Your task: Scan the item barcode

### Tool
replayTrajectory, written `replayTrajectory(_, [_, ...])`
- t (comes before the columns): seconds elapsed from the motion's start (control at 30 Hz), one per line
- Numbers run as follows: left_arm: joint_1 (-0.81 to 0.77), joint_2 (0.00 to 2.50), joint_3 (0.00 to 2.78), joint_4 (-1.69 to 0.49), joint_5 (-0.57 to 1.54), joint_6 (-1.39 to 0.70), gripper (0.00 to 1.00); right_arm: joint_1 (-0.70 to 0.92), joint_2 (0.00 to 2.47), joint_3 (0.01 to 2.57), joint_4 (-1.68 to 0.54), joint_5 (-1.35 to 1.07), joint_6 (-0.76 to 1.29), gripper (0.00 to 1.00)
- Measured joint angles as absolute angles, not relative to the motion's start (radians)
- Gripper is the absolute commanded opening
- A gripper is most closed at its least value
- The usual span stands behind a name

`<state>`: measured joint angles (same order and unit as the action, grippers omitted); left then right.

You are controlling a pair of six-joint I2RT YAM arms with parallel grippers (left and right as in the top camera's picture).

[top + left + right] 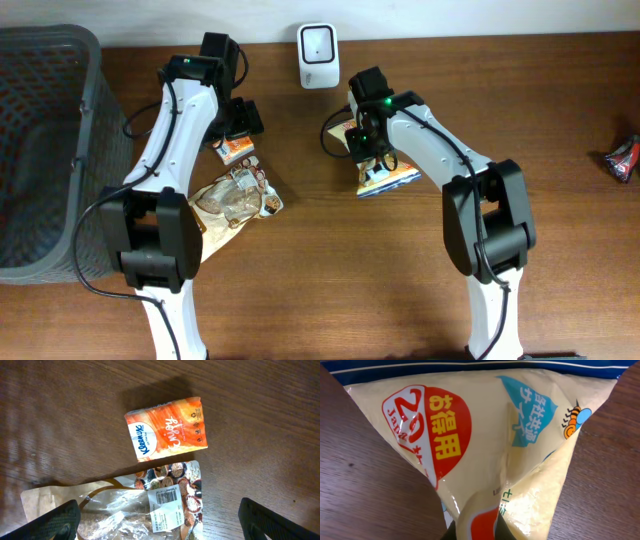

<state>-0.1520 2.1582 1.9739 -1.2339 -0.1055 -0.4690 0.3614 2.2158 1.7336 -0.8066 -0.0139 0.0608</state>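
— Over at the right arm, see that? The right claw (475,532) is pinched tight on the bag (485,445), with the film bunched up between its fingers.
— Where's the bag sitting?
— On the table (330,290), by the look of it, just under that wrist and a little in front of the scanner (317,42) at the back edge.
— So it lifts the bag and shows it to the scanner?
— I'd reckon so. The grip is on a gathered fold, so I'd raise it slowly; a soft bag will droop and swing. The barcode wants turning square to the scanner's window, with the film flat and no glare.
— Can you see the barcode?
— No. This face is glossy cream plastic with a red roundel of yellow Japanese lettering, a blue label, a little bee and a dark blue band along the far edge. The barcode's probably underneath.
— And the other arm?
— The left claw (165,519) hangs wide open, holding nothing, over an orange tissue pack (169,429) and a snack pouch (150,505).
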Motion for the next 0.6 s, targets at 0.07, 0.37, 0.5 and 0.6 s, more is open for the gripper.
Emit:
replayTrajectory(0.07, [-0.152, 2.158, 1.974, -1.234, -0.105, -0.469, 0.99, 0.362, 2.231, 1.771, -0.819, -0.035, 0.072, 0.04])
replayTrajectory(0.37, [-0.152, 2.158, 1.974, -1.234, -0.105, -0.469, 0.99, 0.362, 2.262, 2.006, -0.717, -0.07, 0.105, 0.04])
replayTrajectory(0.5, [-0.152, 2.158, 1.974, -1.234, -0.105, -0.469, 0.99, 0.362, 2.262, 2.017, -0.551, -0.073, 0.134, 0.04])
replayTrajectory(0.6, [-0.152, 2.158, 1.974, -1.233, -0.105, -0.469, 0.99, 0.364, 2.262, 2.018, -0.434, -0.072, 0.149, 0.04])
